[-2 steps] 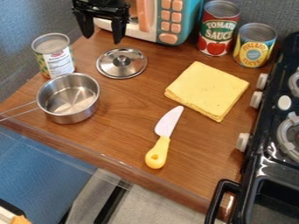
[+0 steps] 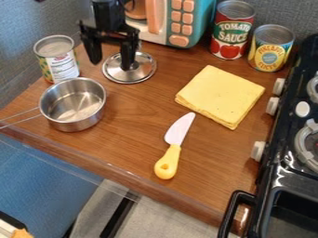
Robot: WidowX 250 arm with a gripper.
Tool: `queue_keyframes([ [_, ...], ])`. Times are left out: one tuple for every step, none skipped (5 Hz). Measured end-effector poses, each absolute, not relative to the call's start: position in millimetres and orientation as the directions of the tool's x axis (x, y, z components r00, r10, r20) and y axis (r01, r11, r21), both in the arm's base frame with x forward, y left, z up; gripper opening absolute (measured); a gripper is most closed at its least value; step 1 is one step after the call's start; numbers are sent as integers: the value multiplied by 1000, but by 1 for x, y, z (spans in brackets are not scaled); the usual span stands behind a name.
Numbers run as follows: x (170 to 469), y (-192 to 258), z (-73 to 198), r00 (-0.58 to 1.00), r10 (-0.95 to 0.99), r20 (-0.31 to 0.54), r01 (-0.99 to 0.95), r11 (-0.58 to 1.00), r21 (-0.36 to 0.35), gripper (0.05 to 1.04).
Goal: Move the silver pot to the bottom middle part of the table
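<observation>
1. Hanging with its two fingers spread wide and nothing between them, the gripper (image 2: 111,65) is by the lid (image 2: 145,69); one finger overlaps the lid's knob in the view, the other points down between the lid and the green can (image 2: 60,65).
2. The arm (image 2: 107,13) comes in from the top edge, left of centre, and drops roughly upright to the gripper, whose fingertips point down toward the table (image 2: 124,125).
3. The lid lies flat, knob up, in the upper left part of the table, behind the pot (image 2: 73,104) and to its right.
4. The pot stands upright on the table's left side, open at the top, its bare steel bottom in sight. Its thin handle runs out past the left edge.
5. The green can stands upright just behind the pot; its metal top hides what it holds.
6. The knife (image 2: 167,165) lies right of the pot, toward the front, handle nearest the camera.
7. The folded cloth (image 2: 220,95) lies behind the knife and to its right.
8. At the back stand the microwave (image 2: 197,32), then the red can (image 2: 233,35) and yellow can (image 2: 271,49), both upright with metal tops.
9. The stove (image 2: 282,125) runs along the right edge.
</observation>
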State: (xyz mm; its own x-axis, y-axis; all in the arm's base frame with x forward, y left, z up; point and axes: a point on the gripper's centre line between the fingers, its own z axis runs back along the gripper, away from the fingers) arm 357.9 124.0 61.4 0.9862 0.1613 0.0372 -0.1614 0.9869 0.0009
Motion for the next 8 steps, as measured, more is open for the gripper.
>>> queue_keyframes([
  [342,112,85,984,145,105,-143,989,-22,1001],
  [318,105,84,984,137,114,-136,991,-16,1000],
  [305,107,69,983,147,106,-150,989,19,1000],
  [302,110,60,975,187,124,-193,980,42,1000],
  [302,113,45,967,222,121,-231,971,67,961],
  [305,110,35,966,232,114,-241,967,79,814],
  [305,111,28,964,246,102,-255,963,89,502],
  [304,110,27,964,247,94,-256,962,91,242],
])
